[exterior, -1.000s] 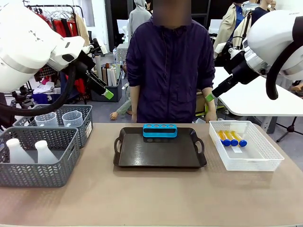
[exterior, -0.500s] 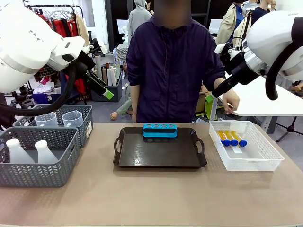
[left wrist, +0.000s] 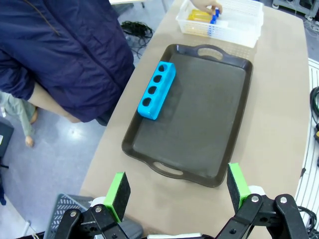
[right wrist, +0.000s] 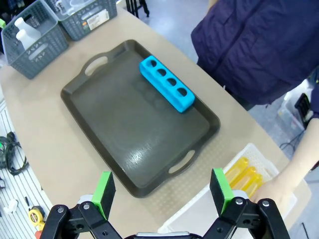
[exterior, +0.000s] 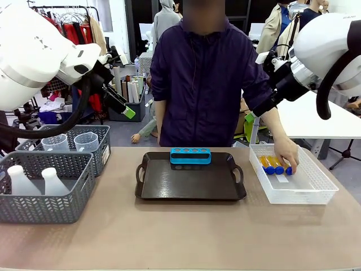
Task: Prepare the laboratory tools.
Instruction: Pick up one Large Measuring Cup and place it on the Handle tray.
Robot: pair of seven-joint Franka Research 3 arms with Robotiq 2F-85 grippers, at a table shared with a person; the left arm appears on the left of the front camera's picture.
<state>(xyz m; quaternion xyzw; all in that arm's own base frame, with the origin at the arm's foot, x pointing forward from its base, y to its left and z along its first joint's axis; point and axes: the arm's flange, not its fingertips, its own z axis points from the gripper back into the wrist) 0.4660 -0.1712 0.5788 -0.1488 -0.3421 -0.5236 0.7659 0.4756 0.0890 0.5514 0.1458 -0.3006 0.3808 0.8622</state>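
Several yellow tubes (exterior: pixel 274 165) with blue caps lie in the white lattice basket (exterior: pixel 316 187) at the right, and the person's hand (exterior: pixel 287 155) rests on them. In the right wrist view the tubes (right wrist: pixel 244 177) lie beside that hand (right wrist: pixel 276 191). Two clear beakers (exterior: pixel 86 141) stand in the far grey basket (exterior: pixel 102 153). Two whitish flasks (exterior: pixel 53 182) stand in the near grey basket (exterior: pixel 45 210). My left gripper (left wrist: pixel 178 185) hangs open, high over the left side. My right gripper (right wrist: pixel 163 191) hangs open, high above the right side. Both are empty.
A dark tray (exterior: pixel 186 183) lies mid-table with a blue four-hole rack (exterior: pixel 190 155) at its far edge. The person stands right behind the tray. Bare tabletop stretches along the near edge.
The person's hand has come down from beside my right gripper into the white basket and onto the tubes. Both my arms stayed still.
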